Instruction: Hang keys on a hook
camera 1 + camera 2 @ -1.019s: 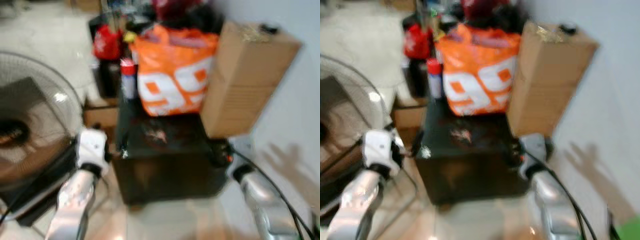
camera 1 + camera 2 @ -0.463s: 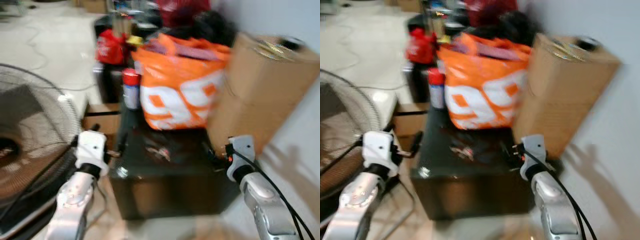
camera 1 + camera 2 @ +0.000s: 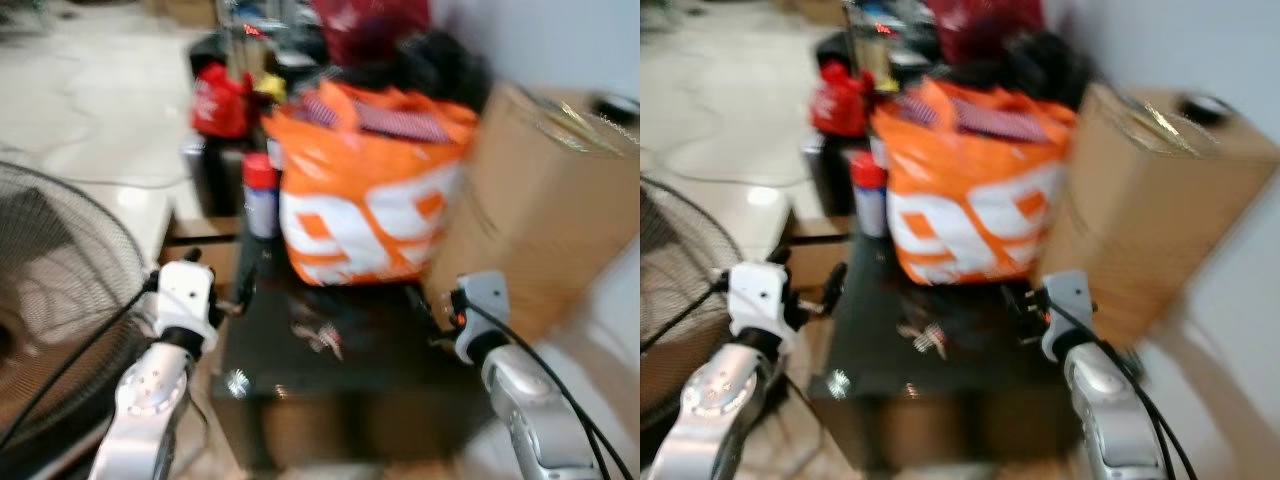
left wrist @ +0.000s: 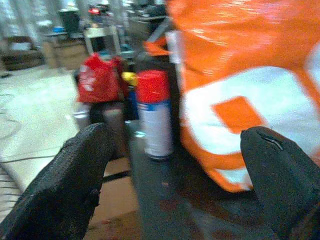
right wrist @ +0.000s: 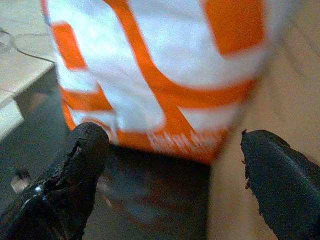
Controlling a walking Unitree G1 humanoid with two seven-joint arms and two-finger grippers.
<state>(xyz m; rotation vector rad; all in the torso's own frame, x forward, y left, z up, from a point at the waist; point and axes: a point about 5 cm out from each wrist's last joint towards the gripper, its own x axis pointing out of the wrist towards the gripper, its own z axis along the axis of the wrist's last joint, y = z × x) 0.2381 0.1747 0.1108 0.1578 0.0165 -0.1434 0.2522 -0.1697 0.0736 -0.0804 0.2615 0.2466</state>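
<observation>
My head cameras look down at the bag, twelve o'clock; both wrist cameras face it close.

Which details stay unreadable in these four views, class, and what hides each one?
- Small keys on the dark glossy cabinet top: head views blur them; number unclear.
- Hook: cannot be made out anywhere.
- Red-capped spray can: label blurred, left wrist view.
- Orange and white plastic bag: striped cloth at its open top blurred in the head views.
- Tan cardboard box: cut by the frame edge.

Pale glossy floor, a plain white wall, and a black cabinet beside it.
</observation>
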